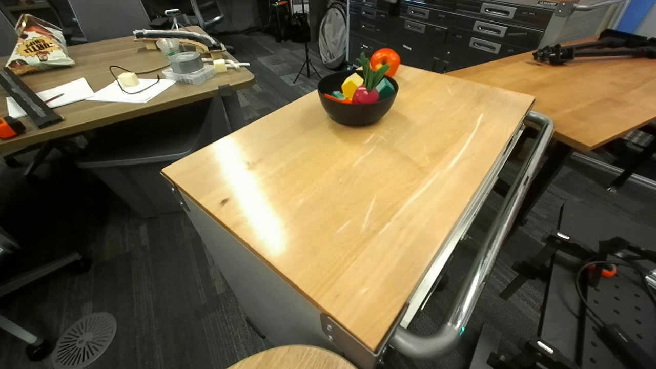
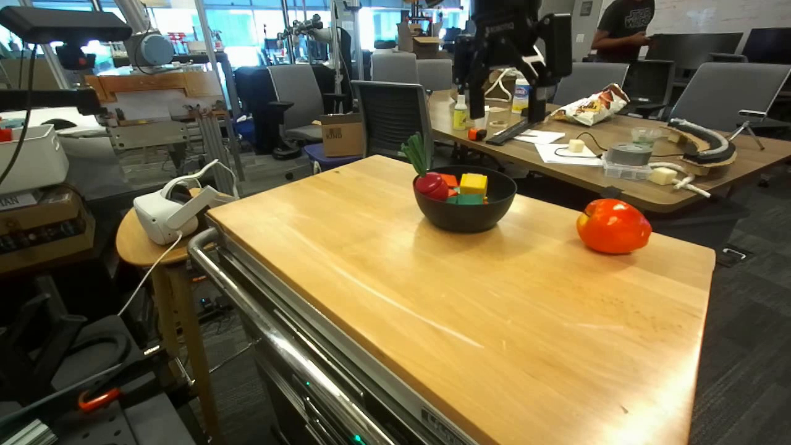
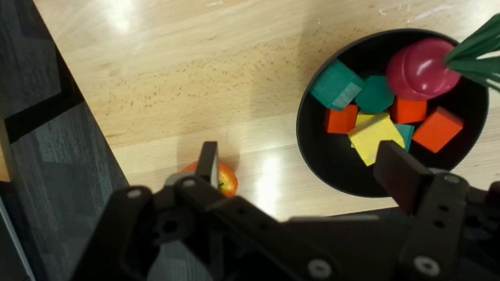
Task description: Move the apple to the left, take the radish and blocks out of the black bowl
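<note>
Black hand [image 2: 507, 111], blocky fingers [image 2: 537, 104], silver screws [image 3: 320, 268], pale lettering [image 2: 499, 29]

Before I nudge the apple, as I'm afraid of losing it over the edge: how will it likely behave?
The apple will probably roll, given its rounded sides. Its glossy highlights suggest a smooth skin that could slip in a grip. It sits near an edge of the wooden tabletop, so an outward push might send it off.
</note>
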{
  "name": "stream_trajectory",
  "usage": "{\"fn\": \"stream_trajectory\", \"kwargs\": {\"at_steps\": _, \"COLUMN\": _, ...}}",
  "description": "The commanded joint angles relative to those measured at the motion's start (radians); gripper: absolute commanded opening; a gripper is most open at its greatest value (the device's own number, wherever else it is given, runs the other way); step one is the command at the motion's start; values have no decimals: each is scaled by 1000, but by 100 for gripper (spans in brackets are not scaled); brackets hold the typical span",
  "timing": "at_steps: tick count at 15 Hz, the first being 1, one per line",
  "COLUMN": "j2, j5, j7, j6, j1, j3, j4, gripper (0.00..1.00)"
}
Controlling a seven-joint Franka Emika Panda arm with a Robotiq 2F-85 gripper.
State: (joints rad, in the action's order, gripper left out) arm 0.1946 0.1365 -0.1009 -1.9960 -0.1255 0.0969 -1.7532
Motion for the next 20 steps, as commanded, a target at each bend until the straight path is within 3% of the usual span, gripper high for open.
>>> {"fn": "stream_trajectory", "kwargs": {"at_steps": 1, "j2": 186, "j5": -95, "j7": -49, "j6": 97, "j1": -21, "j3": 26, "j4": 247, "gripper": 100}}
{"fn": "stream_trajectory", "kwargs": {"at_steps": 2, "j2": 93, "j5": -55, "j7": -12, "j6": 34, "j1": -6, "j3": 22, "j4": 99, "gripper": 100}}
{"fn": "stream_trajectory", "kwargs": {"at_steps": 9, "j2": 132, "j5": -70, "j7": -7, "j6": 36, "j1": -5, "j3": 19, "j4": 123, "gripper": 100}}
{"fn": "stream_trajectory", "kwargs": {"at_steps": 20, "j2": 296, "j5": -28, "j7": -205, "j6": -144, "j1": 5, "j3": 73, "j4": 237, "gripper": 100}}
